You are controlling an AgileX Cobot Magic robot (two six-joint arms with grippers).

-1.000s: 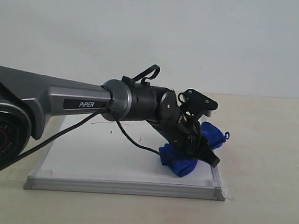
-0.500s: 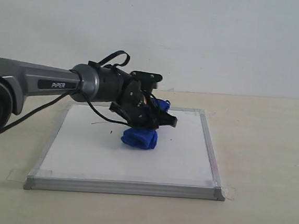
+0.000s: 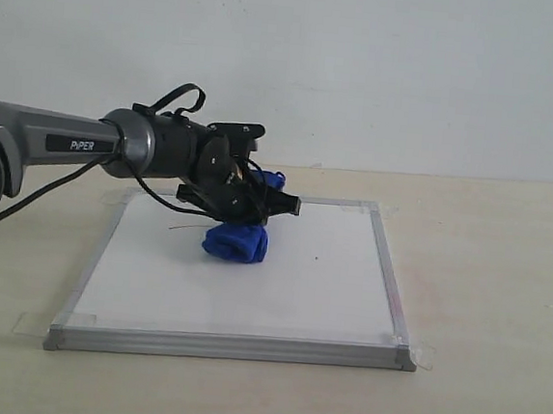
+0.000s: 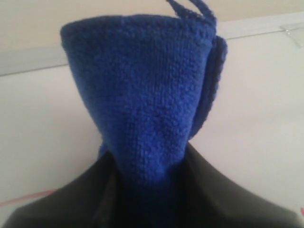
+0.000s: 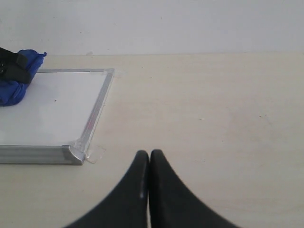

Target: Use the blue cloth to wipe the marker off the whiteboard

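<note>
Blue cloth (image 3: 236, 241) pinched in left end effector (image 3: 245, 207), pressed on whiteboard (image 3: 327, 289) by marker lines (image 3: 184, 226); right end effector (image 5: 149, 165) closed, empty, above surface (image 5: 213, 118).

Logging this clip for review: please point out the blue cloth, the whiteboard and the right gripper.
blue cloth (image 3: 236, 243), exterior view, front of the bundle.
whiteboard (image 3: 298, 288), exterior view, bare white surface near the front.
right gripper (image 5: 149, 155), right wrist view, where the shut fingertips meet.
</note>
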